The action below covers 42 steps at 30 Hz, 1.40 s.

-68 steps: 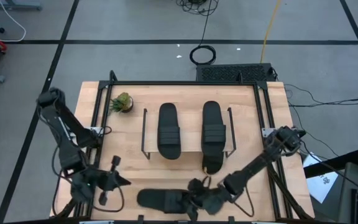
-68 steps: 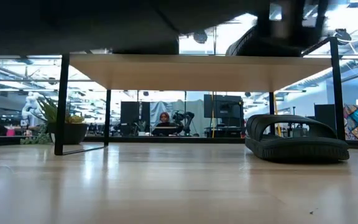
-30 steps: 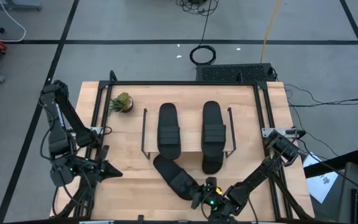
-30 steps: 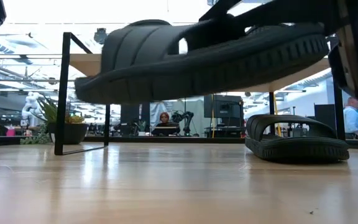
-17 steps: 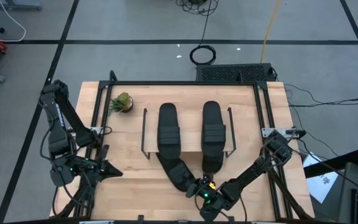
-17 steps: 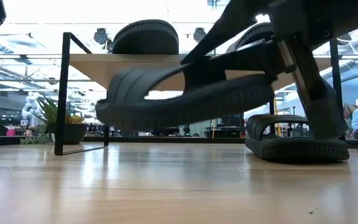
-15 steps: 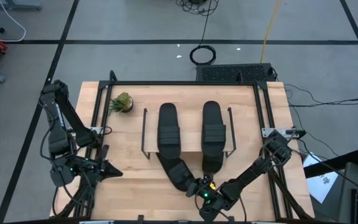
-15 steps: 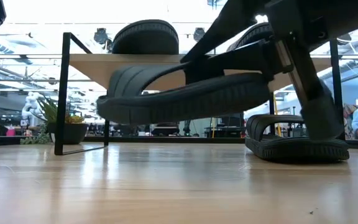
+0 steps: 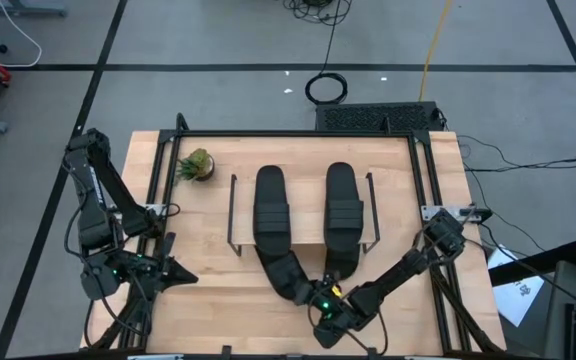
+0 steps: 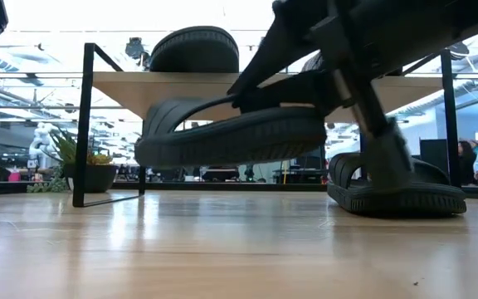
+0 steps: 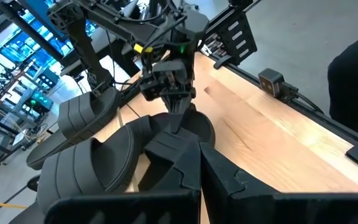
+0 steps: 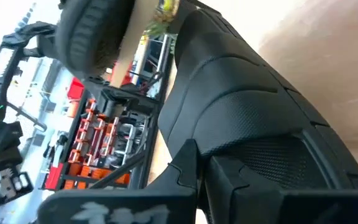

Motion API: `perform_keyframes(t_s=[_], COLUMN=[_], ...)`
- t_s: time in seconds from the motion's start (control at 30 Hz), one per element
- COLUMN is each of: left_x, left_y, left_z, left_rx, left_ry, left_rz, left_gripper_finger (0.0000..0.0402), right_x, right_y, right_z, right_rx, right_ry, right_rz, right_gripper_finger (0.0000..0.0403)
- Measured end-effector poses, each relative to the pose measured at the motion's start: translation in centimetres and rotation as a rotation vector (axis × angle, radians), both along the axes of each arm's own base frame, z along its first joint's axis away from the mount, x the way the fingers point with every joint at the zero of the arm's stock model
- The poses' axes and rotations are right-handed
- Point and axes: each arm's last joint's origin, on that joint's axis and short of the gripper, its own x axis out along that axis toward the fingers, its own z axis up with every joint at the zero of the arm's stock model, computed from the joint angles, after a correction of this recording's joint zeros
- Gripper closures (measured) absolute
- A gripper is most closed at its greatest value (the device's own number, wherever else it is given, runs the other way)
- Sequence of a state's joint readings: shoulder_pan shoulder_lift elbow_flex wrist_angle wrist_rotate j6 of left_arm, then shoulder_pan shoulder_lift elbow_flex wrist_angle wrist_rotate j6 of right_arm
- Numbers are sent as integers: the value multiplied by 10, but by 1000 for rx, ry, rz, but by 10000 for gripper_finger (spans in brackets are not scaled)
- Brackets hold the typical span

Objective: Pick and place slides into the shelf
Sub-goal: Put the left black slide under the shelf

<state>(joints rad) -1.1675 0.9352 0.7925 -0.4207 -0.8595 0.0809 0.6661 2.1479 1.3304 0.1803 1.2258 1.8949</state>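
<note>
Gripping a slide (image 10: pixel 231 133), the right pincer (image 9: pixel 320 300) shows it airborne only at table level.

Bright overhead light (window glare behind); wrist views blurred.

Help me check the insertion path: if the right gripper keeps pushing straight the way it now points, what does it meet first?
The right gripper, shut on the carried slide, points under the shelf. The lower left bay ahead looks free in the low view; another slide sits in the right bay. Depth is unclear.
</note>
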Motion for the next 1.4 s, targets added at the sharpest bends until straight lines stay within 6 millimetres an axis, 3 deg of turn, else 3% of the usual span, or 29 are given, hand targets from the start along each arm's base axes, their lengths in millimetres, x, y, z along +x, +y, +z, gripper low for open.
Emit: perform_keyframes(t_s=[0.3,0.83,1.27,1.4], left_x=[0,0,0,0], left_y=[0,0,0,0], left_z=[0,0,0,0], left_rx=[5,13,1,-4], left_ry=[-3,-3,-1,0], left_rz=[4,1,4,6], left_gripper_finger=[401,401,401,399], right_x=[17,22,25,28], right_y=[-26,-50,-44,-38], right_z=[-1,-9,-6,0], right_rx=[19,-17,7,-25], right_ry=[12,137,132,105], right_rz=[-51,-79,-16,25], right_gripper_finger=[403,403,377,347])
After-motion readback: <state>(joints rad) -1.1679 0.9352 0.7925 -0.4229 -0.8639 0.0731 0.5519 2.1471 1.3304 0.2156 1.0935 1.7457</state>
